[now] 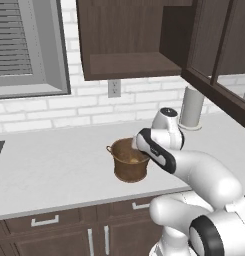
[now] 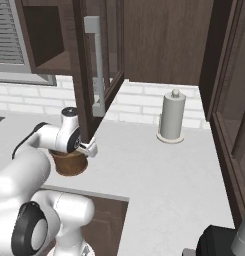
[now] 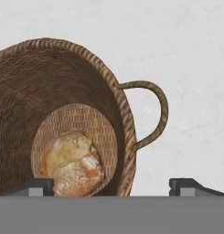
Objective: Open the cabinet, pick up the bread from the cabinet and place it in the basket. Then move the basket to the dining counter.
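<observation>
bread [image 3: 73, 162]: lies on the floor of the basket [image 1: 130, 167], already dropped in | basket: upright on counter [image 1: 54, 165] below open cabinet [image 1: 129, 45] | pincer [image 3: 112, 186]: wide open, empty, straddling the basket's rim by its loop handle [image 3: 154, 112], likely lining up to carry it

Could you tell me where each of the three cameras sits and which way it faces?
Left base view: behind the arm's left, facing the worktop, open cabinet and basket; white arm at lower right.
Right base view: behind the arm's right, facing the paper towel roll; arm at lower left.
Hand view: on the hand, looking down into the basket at the bread; open gripper at bottom.
Both base views share the basket.
</observation>
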Robot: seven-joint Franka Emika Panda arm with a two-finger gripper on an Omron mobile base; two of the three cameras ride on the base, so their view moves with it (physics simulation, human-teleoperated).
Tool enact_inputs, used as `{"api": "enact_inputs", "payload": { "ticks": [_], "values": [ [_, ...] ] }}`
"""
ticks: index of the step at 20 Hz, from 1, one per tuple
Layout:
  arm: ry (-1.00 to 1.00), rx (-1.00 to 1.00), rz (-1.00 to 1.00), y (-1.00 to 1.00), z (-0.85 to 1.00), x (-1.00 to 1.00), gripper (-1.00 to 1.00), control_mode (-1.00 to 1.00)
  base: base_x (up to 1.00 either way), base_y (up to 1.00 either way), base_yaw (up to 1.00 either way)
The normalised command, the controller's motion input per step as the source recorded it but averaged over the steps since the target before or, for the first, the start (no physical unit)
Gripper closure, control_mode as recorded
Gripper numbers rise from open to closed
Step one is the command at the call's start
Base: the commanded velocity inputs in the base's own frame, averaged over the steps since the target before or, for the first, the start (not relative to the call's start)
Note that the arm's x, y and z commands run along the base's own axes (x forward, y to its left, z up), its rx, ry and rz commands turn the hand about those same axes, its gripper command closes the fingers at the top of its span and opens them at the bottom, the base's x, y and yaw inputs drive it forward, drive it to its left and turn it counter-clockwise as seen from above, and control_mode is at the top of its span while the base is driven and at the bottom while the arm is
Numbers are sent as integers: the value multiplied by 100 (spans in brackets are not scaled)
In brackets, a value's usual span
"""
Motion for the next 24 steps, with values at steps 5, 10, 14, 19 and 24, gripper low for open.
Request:
{"api": "enact_inputs", "payload": {
  "ticks": [5, 10, 14, 19, 24],
  "values": [
    [2, 0, 0, 0, -20, 0, -100, -100, 0, 0, 0],
    [1, 0, 0, 0, -22, 0, -100, -100, 0, 0, 0],
    [1, 0, 0, 0, -29, 0, 100, -100, 0, 0, 0],
    [0, 0, 0, 0, -15, 0, 100, -100, 0, 0, 0],
    [2, 0, 0, 0, 0, 0, 100, -100, 0, 0, 0]
  ]
}}
